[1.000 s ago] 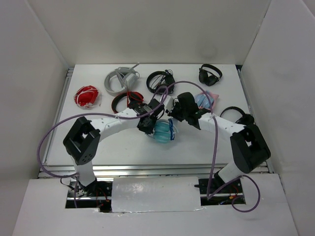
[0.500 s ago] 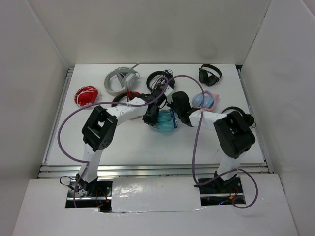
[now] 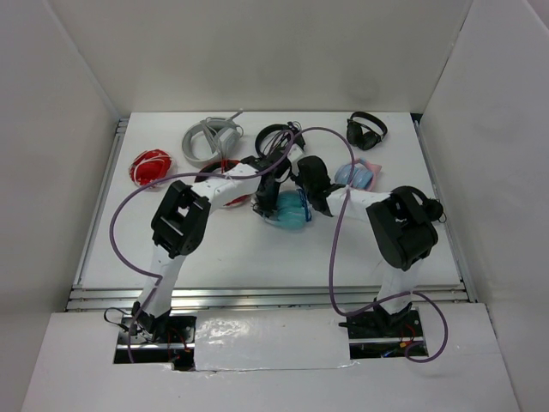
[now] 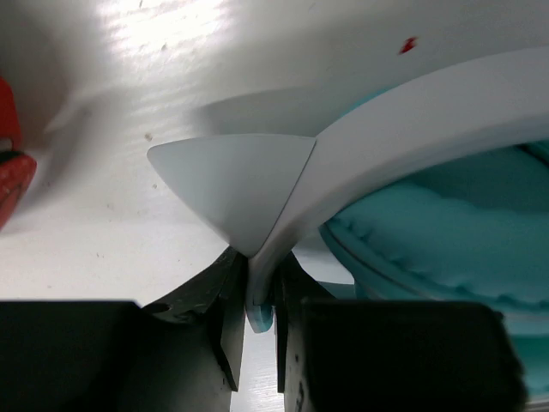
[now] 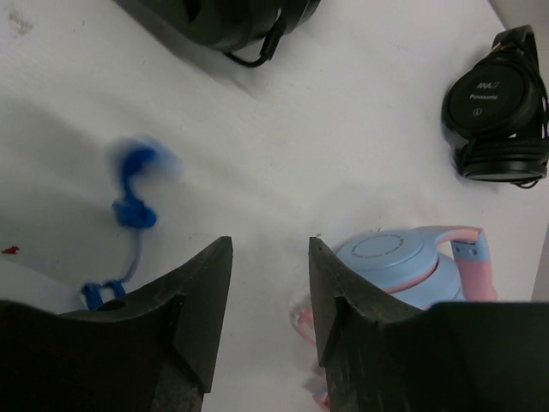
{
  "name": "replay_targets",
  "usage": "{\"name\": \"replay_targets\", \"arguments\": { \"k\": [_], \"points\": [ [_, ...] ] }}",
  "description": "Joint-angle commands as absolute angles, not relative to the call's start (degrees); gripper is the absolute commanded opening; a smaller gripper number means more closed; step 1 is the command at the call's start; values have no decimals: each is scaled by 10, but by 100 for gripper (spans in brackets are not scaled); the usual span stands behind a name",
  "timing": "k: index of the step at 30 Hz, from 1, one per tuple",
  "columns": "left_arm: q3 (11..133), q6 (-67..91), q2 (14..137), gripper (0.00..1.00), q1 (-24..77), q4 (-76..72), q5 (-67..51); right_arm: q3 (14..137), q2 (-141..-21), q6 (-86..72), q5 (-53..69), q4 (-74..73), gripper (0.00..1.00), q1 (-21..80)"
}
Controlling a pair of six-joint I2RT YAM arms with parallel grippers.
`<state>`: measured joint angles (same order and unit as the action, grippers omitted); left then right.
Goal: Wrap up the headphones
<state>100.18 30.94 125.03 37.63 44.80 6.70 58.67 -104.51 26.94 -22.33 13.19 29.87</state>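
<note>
**Teal headphones pinched at mid-desk, right claw agape**

Readable in the right wrist view, on one cup of the black headphones (image 5: pixel 496 103): "Panasonic", under a larger mark too small to make out.

Lying at the middle of the desk (image 3: pixel 257 257), between the two wrists: the headphones (image 3: pixel 290 209). Clamped narrow on their white band (image 4: pixel 412 129), right below the pointed ear-like tab (image 4: pixel 232 184): the left claw (image 4: pixel 257 316).

Shown only by the left wrist view: that grip itself, the teal cushion (image 4: pixel 446 232) pressed up beside the band, and a red edge (image 4: pixel 10 176) at far left, too cropped to identify.

Shown only by the right wrist view: the right claw (image 5: pixel 270 292), spread apart, bare desk between its jaws, nothing held. Just left of it, the thin blue cable (image 5: pixel 130 206), blurred. Just right of it, the pale blue-and-pink headphones (image 5: pixel 412 257).

Shown only from above: both arms bent inward over the teal set, grey headphones (image 3: pixel 208 137) at the far side, and a red-and-white bundle (image 3: pixel 151 167) near the left edge.
</note>
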Motion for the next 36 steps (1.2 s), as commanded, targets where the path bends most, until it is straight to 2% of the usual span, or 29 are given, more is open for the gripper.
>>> {"name": "replay_targets", "arguments": {
  "k": [1, 2, 5, 6, 8, 9, 12, 16, 18, 20, 21, 22, 36],
  "points": [
    [1055, 284, 1273, 16, 387, 423, 33, 633, -1032, 306, -138, 178, 49, 323],
    [1057, 281, 1273, 24, 387, 428, 31, 635, -1029, 313, -129, 159, 54, 321],
    [1059, 277, 1266, 61, 387, 421, 21, 651, -1023, 307, -102, 122, 54, 308],
    [1059, 277, 1264, 70, 387, 421, 22, 656, -1022, 302, -96, 113, 54, 304],
    [1063, 275, 1257, 74, 387, 422, 24, 665, -1015, 294, -84, 89, 55, 296],
    [1065, 273, 1252, 83, 387, 426, 28, 665, -1006, 288, -77, 88, 56, 295],
    [1070, 274, 1249, 92, 386, 433, 39, 662, -985, 266, -62, 83, 56, 287],
    [1078, 280, 1240, 99, 382, 446, 44, 661, -941, 231, -42, 73, 58, 279],
    [1079, 286, 1232, 99, 382, 450, 46, 661, -905, 200, -39, 68, 63, 273],
    [1078, 287, 1223, 99, 382, 454, 48, 663, -869, 160, -33, 61, 74, 269],
    [1075, 287, 1213, 99, 382, 453, 49, 662, -857, 144, -33, 58, 75, 262],
    [1074, 286, 1207, 99, 382, 449, 47, 662, -846, 115, -28, 51, 99, 259],
    [1035, 284, 1039, 99, 396, 453, 79, 564, -588, -123, -74, 7, 100, 219]
  ]
}}
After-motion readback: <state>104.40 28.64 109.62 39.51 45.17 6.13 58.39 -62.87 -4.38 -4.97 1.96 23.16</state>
